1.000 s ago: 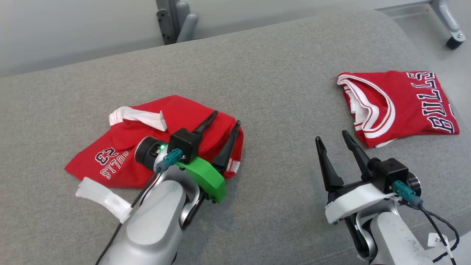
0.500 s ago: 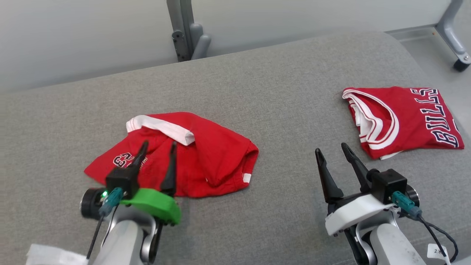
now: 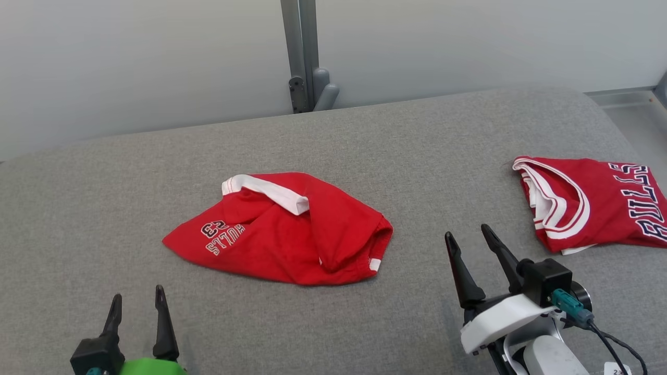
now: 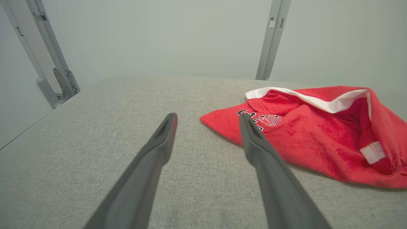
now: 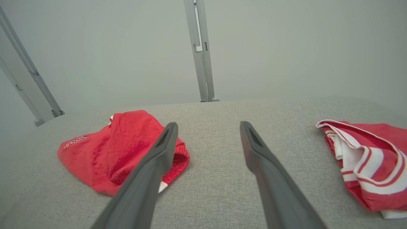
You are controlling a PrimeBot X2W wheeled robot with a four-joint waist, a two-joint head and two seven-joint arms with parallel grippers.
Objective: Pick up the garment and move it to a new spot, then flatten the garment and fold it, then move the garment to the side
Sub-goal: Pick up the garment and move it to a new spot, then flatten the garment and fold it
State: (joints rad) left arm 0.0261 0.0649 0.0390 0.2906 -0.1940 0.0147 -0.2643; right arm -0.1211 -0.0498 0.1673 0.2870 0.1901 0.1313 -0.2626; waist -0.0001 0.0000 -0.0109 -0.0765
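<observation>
The garment (image 3: 292, 245) is a crumpled red piece with a white band and "BULLS 23" print, lying loose in the middle of the grey padded surface (image 3: 365, 135). My left gripper (image 3: 137, 296) is open and empty at the lower left, well short of the cloth. In the left wrist view that gripper (image 4: 207, 116) points past the garment's (image 4: 311, 143) left corner. My right gripper (image 3: 467, 233) stands open and empty to the right of the garment. The right wrist view has this gripper (image 5: 208, 124) over bare surface, with the garment (image 5: 120, 143) to its left.
A folded red "BULLS" jersey (image 3: 594, 203) with white trim lies at the right edge of the surface; it is also in the right wrist view as a jersey (image 5: 369, 159). A grey metal post (image 3: 305, 57) stands behind the surface against a pale wall.
My left gripper has opened, let go of the garment and drawn back to the lower left. The head camera has shifted, so the whole scene sits lower and further right. The right gripper stays open.
</observation>
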